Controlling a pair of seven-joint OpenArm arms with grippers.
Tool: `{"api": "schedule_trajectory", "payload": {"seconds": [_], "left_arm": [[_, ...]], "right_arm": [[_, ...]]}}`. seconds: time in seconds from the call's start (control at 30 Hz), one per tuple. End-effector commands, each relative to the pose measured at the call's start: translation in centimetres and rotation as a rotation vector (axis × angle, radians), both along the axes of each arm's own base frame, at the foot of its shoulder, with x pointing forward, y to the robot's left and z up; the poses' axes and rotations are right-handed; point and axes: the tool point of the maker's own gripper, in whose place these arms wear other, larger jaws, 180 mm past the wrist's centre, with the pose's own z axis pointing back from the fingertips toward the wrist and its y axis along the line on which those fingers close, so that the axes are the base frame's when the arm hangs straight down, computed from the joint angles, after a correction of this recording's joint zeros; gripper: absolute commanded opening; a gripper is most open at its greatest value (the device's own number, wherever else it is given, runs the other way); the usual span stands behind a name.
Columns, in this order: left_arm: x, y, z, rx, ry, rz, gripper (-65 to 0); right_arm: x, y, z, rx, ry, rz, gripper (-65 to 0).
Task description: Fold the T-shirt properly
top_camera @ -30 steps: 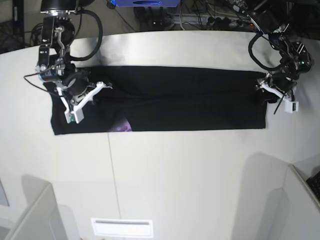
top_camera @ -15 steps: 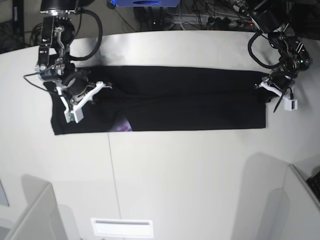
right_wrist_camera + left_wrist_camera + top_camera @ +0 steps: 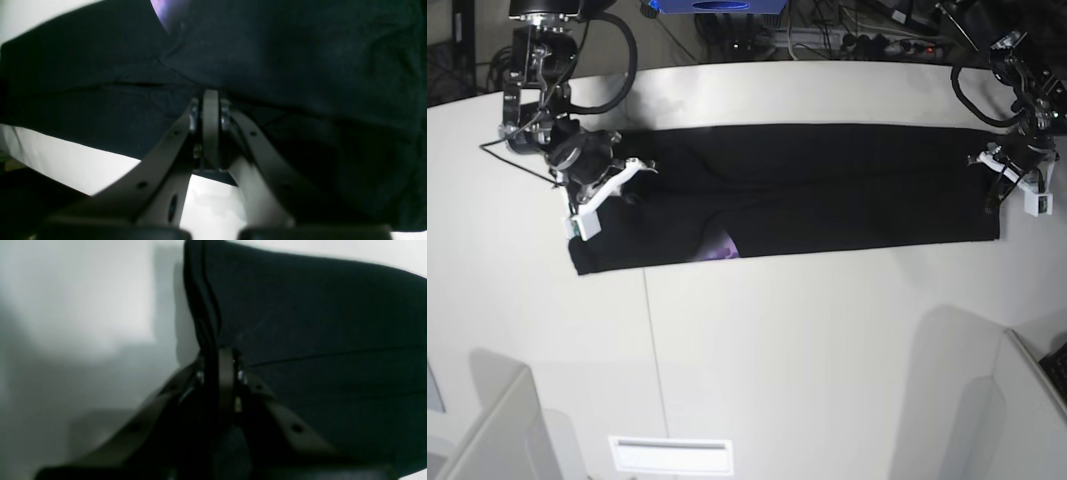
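Observation:
The black T-shirt (image 3: 807,195) lies as a long folded band across the white table (image 3: 807,340), with a small purple patch of print (image 3: 720,247) at its near edge. My left gripper (image 3: 983,161) is shut on the T-shirt's right end; in the left wrist view (image 3: 218,363) the closed jaws pinch the layered cloth edge (image 3: 300,306). My right gripper (image 3: 639,170) is shut on the cloth near the left end; in the right wrist view (image 3: 210,103) the jaws pinch a fold of black cloth (image 3: 300,66), with purple print (image 3: 171,13) above.
Cables and a blue box (image 3: 717,8) lie beyond the table's far edge. Grey partition panels stand at the near left (image 3: 497,430) and near right (image 3: 1017,420). A white vent slot (image 3: 670,455) sits at the near table edge.
Both grippers have moved to the right with the T-shirt, and the whole band has slid right. The purple patch has shifted right too.

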Motion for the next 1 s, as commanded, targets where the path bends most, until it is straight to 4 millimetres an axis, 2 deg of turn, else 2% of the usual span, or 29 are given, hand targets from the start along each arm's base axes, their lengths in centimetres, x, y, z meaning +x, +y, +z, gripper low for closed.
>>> {"api": "schedule_trajectory", "payload": {"seconds": [0.0, 0.2, 0.4, 0.73, 0.97], "left_arm": [[1.0, 0.3, 2.5, 0.044, -0.072, -0.029, -65.0], [0.7, -2.0, 4.7, 0.089, -0.125, -0.040, -65.0], [1.7, -7.8, 5.2, 0.074, -0.145, -0.174, -65.0], [3.4, -17.0, 4.0, -0.073, -0.147, -0.275, -65.0], [3.5, -23.7, 3.2, -0.173, -0.126, -0.369, -65.0]], "right_arm": [[0.9, -0.1, 1.2, 0.005, -0.050, 0.000, -65.0], [1.4, -0.1, 1.5, 0.005, -0.061, -0.001, -65.0], [1.7, -0.2, 1.7, 0.005, -0.069, -0.002, -65.0], [2.4, -6.3, 2.4, -0.035, -0.089, -0.175, -65.0], [2.2, -7.2, 2.4, -0.042, -0.087, -0.202, -65.0]]}}
